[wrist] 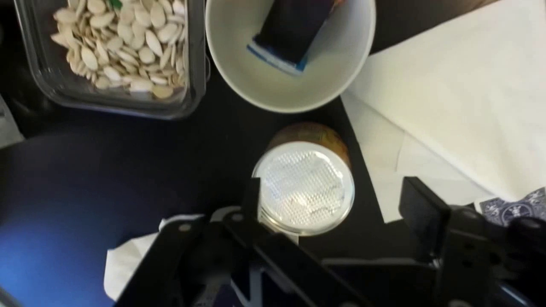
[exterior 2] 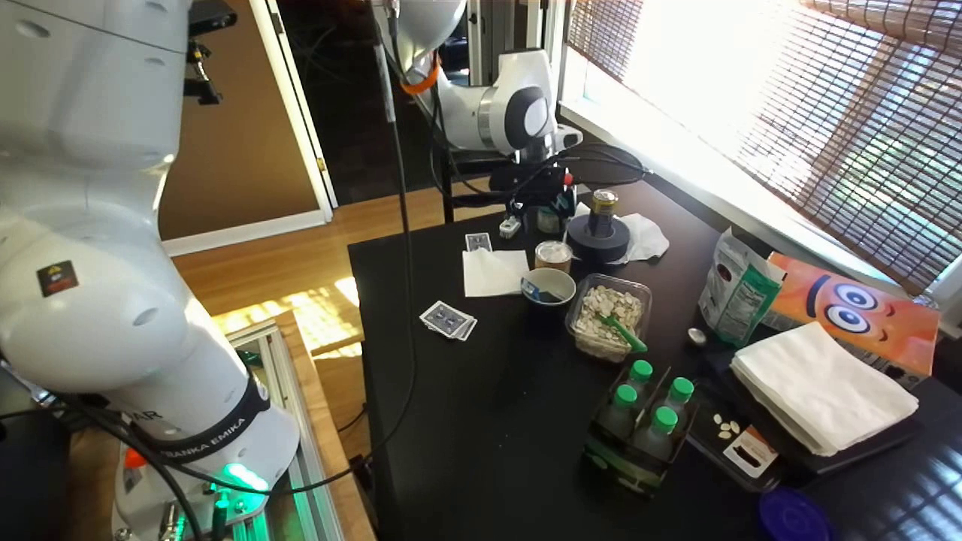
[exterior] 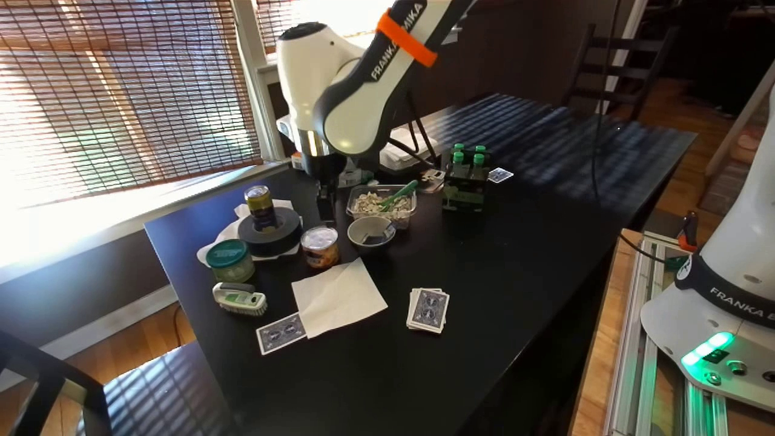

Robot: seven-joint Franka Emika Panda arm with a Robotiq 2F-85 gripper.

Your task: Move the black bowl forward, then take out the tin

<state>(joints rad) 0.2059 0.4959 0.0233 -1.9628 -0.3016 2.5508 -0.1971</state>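
Observation:
The bowl (exterior: 362, 226), dark outside and pale inside, stands on the table with a small dark packet in it. It shows in both exterior views (exterior 2: 561, 282) and at the top of the wrist view (wrist: 290, 91). A short tin (exterior: 320, 248) with a silver foil lid stands upright close beside it, also in an exterior view (exterior 2: 554, 258) and in the wrist view (wrist: 305, 187). My gripper (wrist: 337, 198) is open and empty above the table by the tin. Its left finger overlaps the lid's edge in the wrist view; I cannot tell whether it touches.
A clear box of seeds (exterior: 369, 204) is close behind the bowl. A dark round stack (exterior: 280, 241) bears a tall can (exterior: 260, 209). A green-lidded jar (exterior: 232, 263), a brush (exterior: 239, 298), a white napkin (exterior: 339, 297), cards (exterior: 428, 310) and a bottle pack (exterior 2: 639, 436) lie around.

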